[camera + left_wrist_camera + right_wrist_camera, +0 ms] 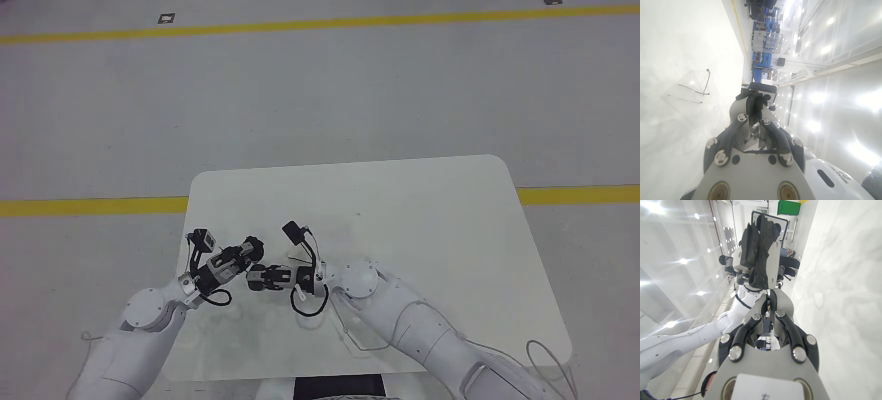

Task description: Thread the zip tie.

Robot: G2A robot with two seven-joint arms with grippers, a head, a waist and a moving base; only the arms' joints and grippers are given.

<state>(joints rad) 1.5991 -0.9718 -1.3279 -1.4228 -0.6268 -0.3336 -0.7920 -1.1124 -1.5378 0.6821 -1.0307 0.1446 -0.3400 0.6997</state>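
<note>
The left pincer, its black-padded fingers pressed together, is set tip to tip against the right pincer, likewise closed at the tips. Both are above the counter, over its left part, about midway between front and back. Whether either one pinches a tie cannot be told. Loose zip ties lie in a clear tray on the counter, well apart from both pincers.

Threading probably calls for one pincer to hold the tie's head still. The other would grip close to the pointed tail so it cannot flex, line it up square with the slot, and feed it slowly. A skewed approach would likely buckle the strap.

Writing: dark lettering on the white arm shell, and a white label on the right wrist housing, its mark cut off at the edge.
</note>
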